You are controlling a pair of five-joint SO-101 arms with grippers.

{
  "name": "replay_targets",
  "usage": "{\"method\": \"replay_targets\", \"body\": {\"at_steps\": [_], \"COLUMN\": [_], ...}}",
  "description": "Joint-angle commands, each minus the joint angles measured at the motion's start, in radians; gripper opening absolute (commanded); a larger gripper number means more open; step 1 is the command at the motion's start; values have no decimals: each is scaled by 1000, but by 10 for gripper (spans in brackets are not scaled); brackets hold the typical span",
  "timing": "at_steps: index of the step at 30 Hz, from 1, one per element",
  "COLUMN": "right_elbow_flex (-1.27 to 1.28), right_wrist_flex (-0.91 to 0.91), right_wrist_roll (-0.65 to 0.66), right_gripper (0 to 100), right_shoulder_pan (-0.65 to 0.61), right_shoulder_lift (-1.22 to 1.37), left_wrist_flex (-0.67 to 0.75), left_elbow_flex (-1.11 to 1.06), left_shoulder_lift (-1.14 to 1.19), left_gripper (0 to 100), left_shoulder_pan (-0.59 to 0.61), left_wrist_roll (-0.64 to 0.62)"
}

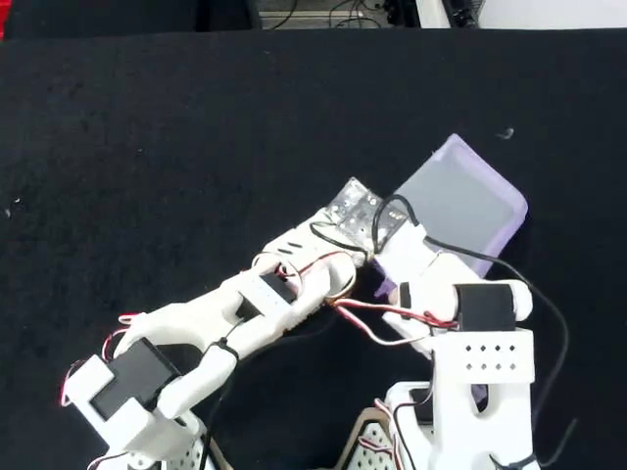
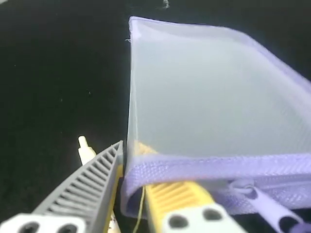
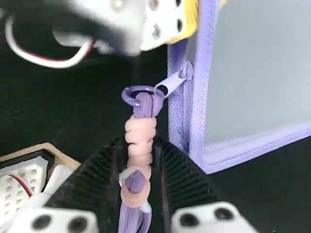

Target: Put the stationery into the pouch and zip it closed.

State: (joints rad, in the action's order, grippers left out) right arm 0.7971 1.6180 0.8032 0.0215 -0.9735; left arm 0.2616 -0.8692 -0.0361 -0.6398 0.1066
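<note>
Across the whole workspace, a black cloth covers the table (image 1: 147,127). Beyond its far edge lies a strip of room with loose cables (image 1: 323,12) on a dark floor.

Between the two arm bases, well behind both sets of fingers, sits a wood-framed white perforated board (image 1: 377,446); its corner also shows just behind the right fingers (image 3: 97,189). Red and white wires (image 1: 382,318) loop between the arms, and a black cable (image 1: 549,313) trails along the right arm.

The pouch (image 1: 460,201) is pale lilac with a translucent mesh face. It is directly ahead of both sets of fingers, and its zip edge, held up off the cloth, is the side nearest them.

The left fingers (image 2: 92,189) are drawn close on the end of that zip edge, pinching the pouch corner. The grey ribbed finger is on the outside and the yellow finger (image 2: 175,199) runs under the fabric, its tip visible through the mesh. Just beyond the grey fingertip, a small cream tip (image 2: 83,145) rests on the cloth; too little of it shows to say what it is.

The right fingers are pressed against the zip's pull cord (image 3: 140,141), a lilac and pink knotted cord that runs up between the black ribbed pads. Its ring links to the zip slider (image 3: 170,86) on the pouch edge. The left arm's white wrist housing (image 3: 126,19) sits just past the slider and hides that end of the zip.
</note>
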Motion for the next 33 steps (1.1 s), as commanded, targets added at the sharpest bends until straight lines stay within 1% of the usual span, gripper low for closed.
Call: {"method": "replay_targets", "body": {"at_steps": [1,8,14,16,20,24,33], "right_elbow_flex": [-42,-70,-74,-87,-99,-102,-102], "right_wrist_flex": [6,6,5,6,6,6,14], "right_wrist_roll": [21,81,115,110,115,115,115], "right_gripper": [11,11,11,11,11,11,11], "right_shoulder_pan": [83,212,249,250,288,304,305], "right_shoulder_lift": [-18,-18,-18,-18,-18,-18,-18], "left_wrist_flex": [20,14,5,-49,-199,-227,-227], "left_elbow_flex": [22,-151,-331,-360,-361,-371,-371], "left_shoulder_lift": [-66,-358,-641,-727,-861,-927,-913], "left_gripper": [28,27,27,27,27,27,27], "left_shoulder_pan": [15,67,170,196,248,306,409], "left_wrist_roll": [17,20,20,20,20,20,20]}}
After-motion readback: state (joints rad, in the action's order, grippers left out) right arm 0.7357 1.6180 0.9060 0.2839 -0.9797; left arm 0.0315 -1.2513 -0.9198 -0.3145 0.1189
